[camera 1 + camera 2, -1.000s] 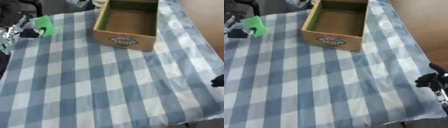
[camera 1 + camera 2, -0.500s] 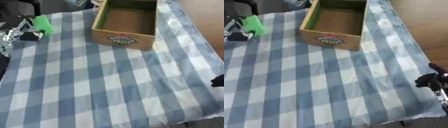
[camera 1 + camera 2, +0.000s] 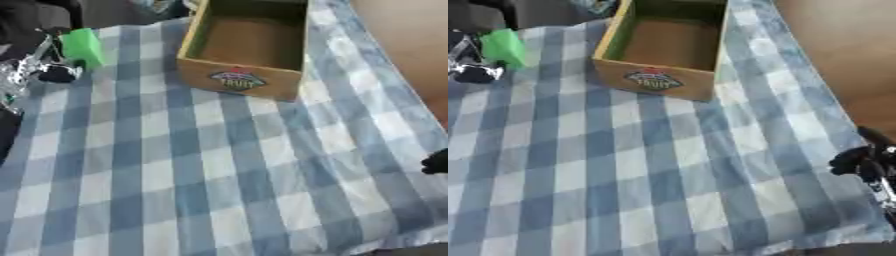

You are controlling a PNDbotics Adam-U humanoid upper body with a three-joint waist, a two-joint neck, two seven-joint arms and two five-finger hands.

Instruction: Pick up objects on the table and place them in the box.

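Note:
A small green block (image 3: 83, 46) is at the far left of the checked cloth, with my left hand (image 3: 33, 67) shut on it; black fingertips (image 3: 58, 75) show just below it. An open cardboard box (image 3: 241, 79) with a fruit label on its front stands at the top centre, to the right of the block, and nothing shows inside it. My right hand (image 3: 861, 161) shows as a dark shape at the table's right edge, low in the right eye view. It is too blurred to read.
A blue and white checked cloth (image 3: 201, 170) covers the table. Its right edge runs beside a brown floor (image 3: 842, 60). Dark shapes and a small cluttered thing (image 3: 162, 6) lie beyond the far edge.
The whole picture has shifted a little, so the camera moved. The left hand with the green block has edged slightly nearer the box. The right hand has stayed put.

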